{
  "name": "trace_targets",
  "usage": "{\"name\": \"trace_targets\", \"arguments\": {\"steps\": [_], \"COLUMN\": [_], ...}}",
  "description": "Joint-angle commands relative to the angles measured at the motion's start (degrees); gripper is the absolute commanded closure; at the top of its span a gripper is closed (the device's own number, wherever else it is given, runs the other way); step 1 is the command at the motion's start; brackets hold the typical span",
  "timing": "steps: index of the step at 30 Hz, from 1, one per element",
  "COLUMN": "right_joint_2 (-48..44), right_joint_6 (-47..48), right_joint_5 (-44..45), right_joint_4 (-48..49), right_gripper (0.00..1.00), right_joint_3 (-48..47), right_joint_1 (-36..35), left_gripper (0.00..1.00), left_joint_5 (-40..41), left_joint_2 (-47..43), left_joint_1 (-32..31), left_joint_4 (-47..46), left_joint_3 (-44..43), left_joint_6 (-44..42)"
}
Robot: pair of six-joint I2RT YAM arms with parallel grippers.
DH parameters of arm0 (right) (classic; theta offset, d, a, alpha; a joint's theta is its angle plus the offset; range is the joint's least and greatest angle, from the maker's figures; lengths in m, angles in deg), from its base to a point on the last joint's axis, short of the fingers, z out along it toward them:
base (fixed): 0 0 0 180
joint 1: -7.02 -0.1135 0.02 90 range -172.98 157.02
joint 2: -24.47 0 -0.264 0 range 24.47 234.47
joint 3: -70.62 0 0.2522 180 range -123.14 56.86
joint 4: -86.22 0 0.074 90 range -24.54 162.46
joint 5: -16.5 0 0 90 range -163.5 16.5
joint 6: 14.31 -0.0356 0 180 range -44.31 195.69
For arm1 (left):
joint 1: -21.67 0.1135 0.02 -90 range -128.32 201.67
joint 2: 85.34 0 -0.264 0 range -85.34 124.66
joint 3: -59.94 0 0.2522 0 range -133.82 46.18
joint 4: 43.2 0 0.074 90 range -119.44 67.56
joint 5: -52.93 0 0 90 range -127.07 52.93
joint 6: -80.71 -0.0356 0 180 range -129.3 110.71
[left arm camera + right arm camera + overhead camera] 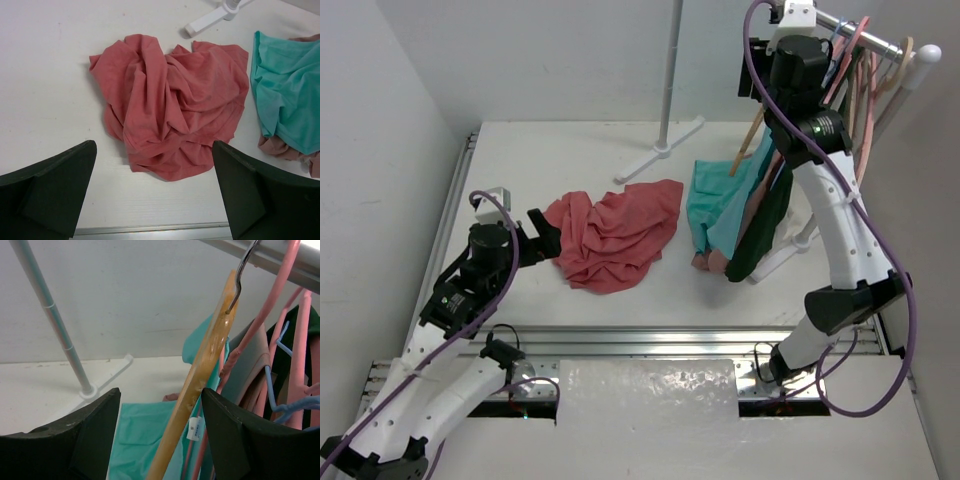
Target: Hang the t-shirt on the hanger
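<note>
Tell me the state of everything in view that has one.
t-shirt: crumpled on the table, unhung.
wooden hanger: bare, hooked on the rail.
left gripper: open, facing the t-shirt.
right gripper: open, fingers either side of the wooden hanger.
teal shirt: hanging, hem on table.

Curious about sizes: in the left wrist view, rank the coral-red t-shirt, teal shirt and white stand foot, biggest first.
1. Crumpled coral-red fabric t-shirt.
2. Teal fabric shirt, partly cut off by the frame.
3. White stand foot, also cropped.
</note>
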Motion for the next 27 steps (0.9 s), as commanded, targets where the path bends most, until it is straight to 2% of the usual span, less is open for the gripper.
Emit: {"name": "trace_targets", "arguments": {"steps": [1, 4, 9, 13, 14, 15, 16, 27], "right_joint_2": [0.95, 2.97, 1.4, 0.16, 0.16, 0.25, -0.1, -2.56], "right_joint_6": [1.69, 2.83, 3.1, 2.4, 2.05, 1.0, 0.56, -2.52], "right_joint_5": [1.89, 4.09, 9.27, 8.84, 8.67, 7.71, 7.44, 4.89], "right_joint_4": [4.21, 4.99, 9.64, 12.38, 12.38, 12.38, 12.9, 17.3], "right_gripper": [0.34, 0.34, 0.36, 0.47, 0.58, 0.63, 1.0, 1.0], "right_joint_3": [0.4, -0.39, 4.77, 9.88, 11.2, 11.9, 13.48, 15.34], "right_joint_1": [0.23, 0.23, 0.23, 0.23, 0.23, 0.23, 0.23, -3.02], "left_gripper": [0.02, 0.02, 0.02, 0.02, 0.02, 0.02, 0.02, 0.02], "left_joint_5": [-1.01, -1.45, -1.63, -1.8, -1.98, -1.98, -2.15, -2.51], "left_joint_2": [-0.57, -0.31, -0.57, -1.01, -1.01, -1.01, -1.09, -0.74], "left_joint_1": [0.68, 0.68, 0.68, 0.68, 0.68, 0.68, 0.68, 0.68], "left_joint_4": [-2.9, -2.99, -2.99, -2.99, -3.16, -3.17, -3.17, -3.25], "left_joint_3": [0.31, 0.31, 0.31, 0.31, 0.31, 0.31, 0.4, 0.49], "left_joint_6": [-0.69, -0.78, -0.78, -0.87, -0.87, -0.87, -0.87, -0.96]}}
